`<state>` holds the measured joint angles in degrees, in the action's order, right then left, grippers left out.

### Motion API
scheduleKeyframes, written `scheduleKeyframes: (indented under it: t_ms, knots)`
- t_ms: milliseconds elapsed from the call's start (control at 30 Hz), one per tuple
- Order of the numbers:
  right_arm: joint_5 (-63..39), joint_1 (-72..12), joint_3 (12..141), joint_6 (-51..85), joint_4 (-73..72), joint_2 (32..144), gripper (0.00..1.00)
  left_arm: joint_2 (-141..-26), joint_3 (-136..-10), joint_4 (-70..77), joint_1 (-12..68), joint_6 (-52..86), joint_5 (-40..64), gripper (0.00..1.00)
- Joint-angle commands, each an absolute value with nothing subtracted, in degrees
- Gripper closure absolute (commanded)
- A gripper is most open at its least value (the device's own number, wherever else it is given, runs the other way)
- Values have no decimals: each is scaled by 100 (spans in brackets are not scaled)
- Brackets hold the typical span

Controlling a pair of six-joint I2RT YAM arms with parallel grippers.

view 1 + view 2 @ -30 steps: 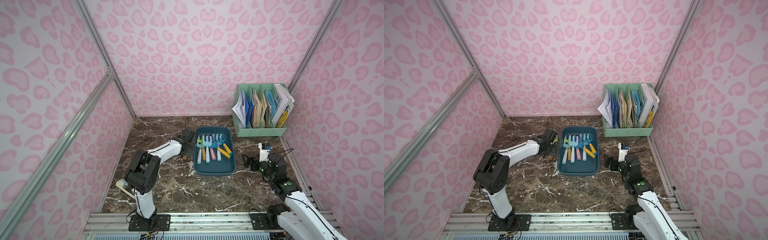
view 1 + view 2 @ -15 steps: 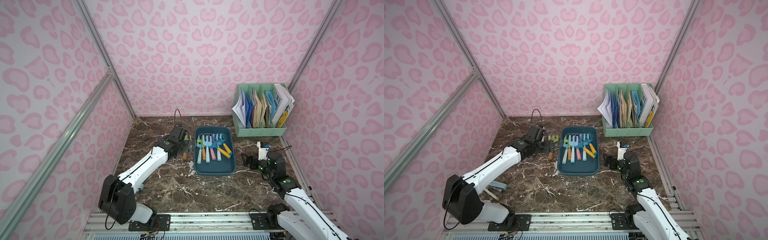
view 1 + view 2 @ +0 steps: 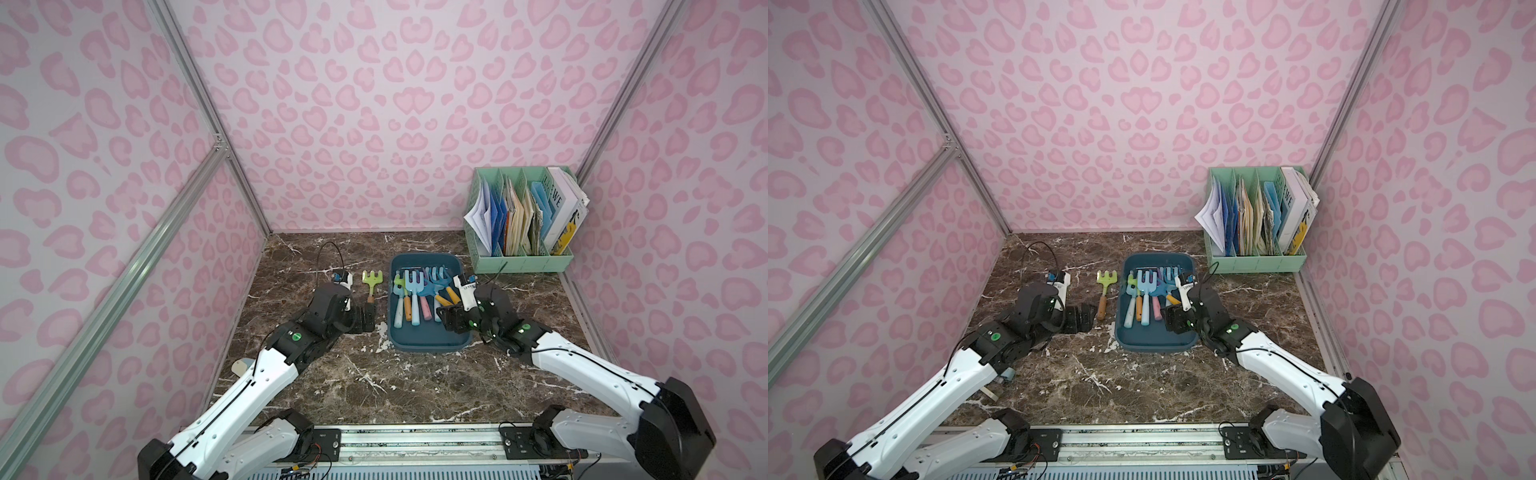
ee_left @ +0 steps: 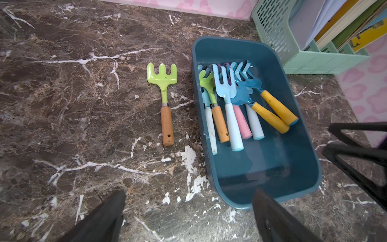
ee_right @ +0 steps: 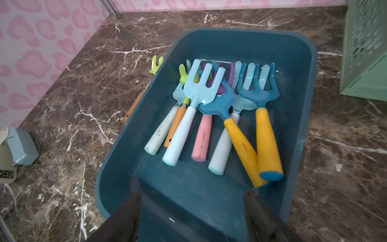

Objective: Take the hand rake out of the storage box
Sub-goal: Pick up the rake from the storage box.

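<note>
Though orange-handled, lime-green hand rake (image 4: 167, 119)

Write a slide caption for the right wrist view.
Dark teal plastic storage box holding colourful hand rakes on brown marble table.

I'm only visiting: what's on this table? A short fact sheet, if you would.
Box: dark blue tray on marble table
Inside: seven hand rakes, overlapping
Outside: green rake, orange handle, flat beside the box
Left jaws: open, empty, near green rake
Right jaws: open, empty, over box
Back corner: green file rack holding papers
</note>
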<state>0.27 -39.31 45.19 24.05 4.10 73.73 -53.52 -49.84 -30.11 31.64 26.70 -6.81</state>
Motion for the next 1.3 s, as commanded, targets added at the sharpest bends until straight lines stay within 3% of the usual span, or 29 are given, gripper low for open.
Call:
scheduleKeyframes:
  t_ms: [0, 133, 367, 933, 1267]
  knots:
    - [170, -4008, 4861, 2633, 348, 8115, 30, -4969, -4846, -3141, 3164, 2567, -703, 2]
    - [20, -4112, 5285, 2731, 199, 8983, 39, -4632, -4680, -3356, 3173, 2607, -687, 2]
    - [-8, -4383, 6051, 2760, 265, 9959, 40, -4421, -4413, -3304, 3190, 2742, -484, 2]
    - [124, -4418, 6526, 2913, 448, 10781, 54, -4500, -4364, -3243, 3208, 2804, -352, 2]
    - [171, -4412, 6322, 2957, 302, 10634, 79, -4589, -4476, -3287, 3207, 2869, -153, 3]
